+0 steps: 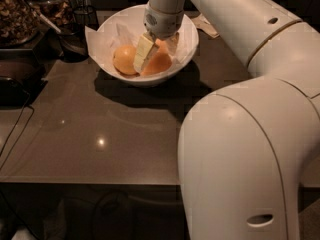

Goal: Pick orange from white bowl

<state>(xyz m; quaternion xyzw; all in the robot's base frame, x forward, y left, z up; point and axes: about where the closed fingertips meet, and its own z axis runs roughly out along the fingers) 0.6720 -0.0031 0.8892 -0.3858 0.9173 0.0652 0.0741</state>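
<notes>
Camera view: bowl (pixel 150 79) far on bench (pixel 100 134).
End effector (pixel 157 56): in bowl, wide, straddling right orange (pixel 160 66).

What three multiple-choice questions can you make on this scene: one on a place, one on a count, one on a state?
1. Where is the pincer?
A. Down inside the white bowl
B. Over the bare tabletop
C. At the jar of nuts

2. How many oranges are in the bowl?
A. One
B. Three
C. Four

3. How does the bowl stand?
A. Tipped on its side
B. Covered by a lid
C. Upright, lined with white paper

Answers:
1 A: the pincer hangs within the rim of the white bowl, at the fruit.
2 B: a left orange and two right oranges show, and no more.
3 C: the bowl sits level and open, with the crinkled white paper along its inside.
</notes>
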